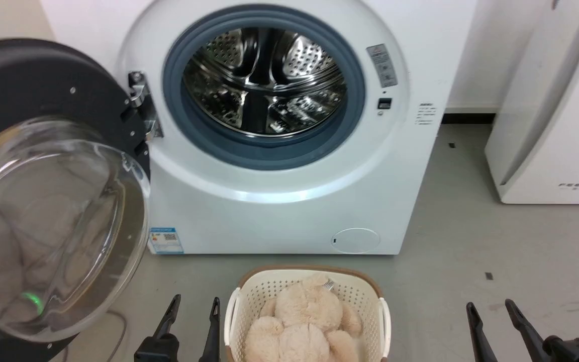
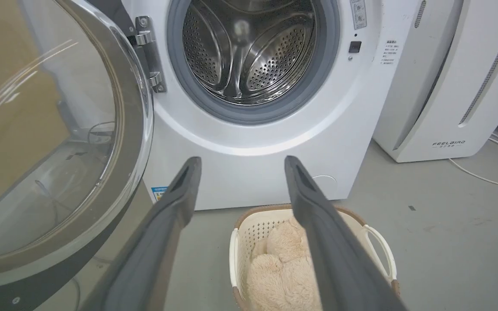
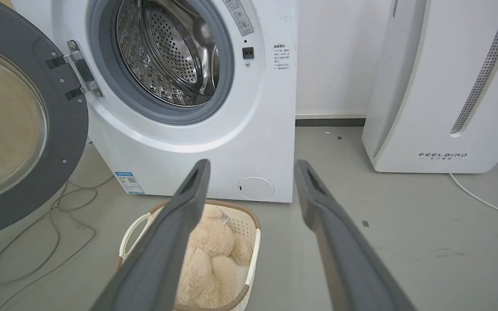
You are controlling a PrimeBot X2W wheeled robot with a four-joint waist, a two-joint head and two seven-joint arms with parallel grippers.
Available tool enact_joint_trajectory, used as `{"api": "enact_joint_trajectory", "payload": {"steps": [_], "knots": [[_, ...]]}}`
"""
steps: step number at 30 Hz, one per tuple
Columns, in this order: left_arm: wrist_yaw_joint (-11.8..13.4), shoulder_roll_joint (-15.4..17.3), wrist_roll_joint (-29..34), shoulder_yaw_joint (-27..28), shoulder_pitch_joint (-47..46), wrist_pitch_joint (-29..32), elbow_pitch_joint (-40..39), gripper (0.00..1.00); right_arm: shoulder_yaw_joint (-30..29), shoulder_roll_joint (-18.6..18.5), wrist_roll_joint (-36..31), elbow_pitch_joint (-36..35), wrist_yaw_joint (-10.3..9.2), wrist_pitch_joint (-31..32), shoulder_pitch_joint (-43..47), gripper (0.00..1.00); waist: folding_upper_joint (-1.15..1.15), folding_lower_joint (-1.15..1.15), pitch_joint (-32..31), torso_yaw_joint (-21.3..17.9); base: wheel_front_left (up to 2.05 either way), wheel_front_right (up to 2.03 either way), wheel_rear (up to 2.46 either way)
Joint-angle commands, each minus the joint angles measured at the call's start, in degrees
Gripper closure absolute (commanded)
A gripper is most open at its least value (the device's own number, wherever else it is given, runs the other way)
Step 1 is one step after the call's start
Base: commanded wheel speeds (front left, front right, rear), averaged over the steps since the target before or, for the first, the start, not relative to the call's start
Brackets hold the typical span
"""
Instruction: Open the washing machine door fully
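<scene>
The white washing machine (image 1: 279, 211) stands ahead with its steel drum (image 1: 264, 80) exposed inside a grey rubber ring. The washing machine door (image 1: 43, 201) hangs swung out to the left on its metal hinge (image 1: 141, 103), its dark inner face and clear glass bowl turned toward me. The door (image 2: 46, 142) also shows at the left of the left wrist view, and the door (image 3: 11, 125) at the left of the right wrist view. My left gripper (image 1: 194, 306) is open at the bottom, right of the door and touching nothing. My right gripper (image 1: 490, 309) is open at the lower right, empty.
A cream basket (image 1: 370, 296) holding a beige plush toy (image 1: 309, 322) sits on the floor before the machine, between my grippers. A white appliance marked FEELBIRD (image 1: 556, 110) stands at the right. Cables (image 3: 37, 242) lie on the floor under the door.
</scene>
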Motion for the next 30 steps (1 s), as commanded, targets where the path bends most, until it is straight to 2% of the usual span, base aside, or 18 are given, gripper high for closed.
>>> {"api": "enact_joint_trajectory", "payload": {"steps": [1, 9, 10, 30], "knots": [[0.42, 0.02, -0.13, 0.0, 0.06, 0.02, 0.2, 0.0, 0.13, 0.17, 0.19, 0.11, 0.03, -0.01, 0.72, 0.0, 0.0, 0.0, -0.58, -0.86, 0.0, 0.0, 0.0], [1.07, 0.16, -1.09, 0.45, 1.04, -0.11, 0.82, 0.0, 0.24, 0.17, 0.37, 0.06, 0.03, -0.19, 1.31, 0.0, 0.0, 0.0, -1.35, -1.69, 0.0, 0.0, 0.0], [0.94, 0.04, -1.01, 0.46, 0.59, -0.02, 0.68, 1.0, 0.21, 0.0, 0.11, -0.01, -0.01, -0.04, 0.66, 1.0, 0.0, 0.0, -1.35, -1.71, 0.0, 0.0, 0.0], [0.28, -0.27, -0.27, 1.63, -0.01, 1.36, -0.18, 1.0, 0.39, 0.0, -0.84, 0.58, -0.01, 0.29, -0.89, 1.0, 0.0, 0.0, -0.98, -1.66, 0.0, 0.0, 0.0]]}}
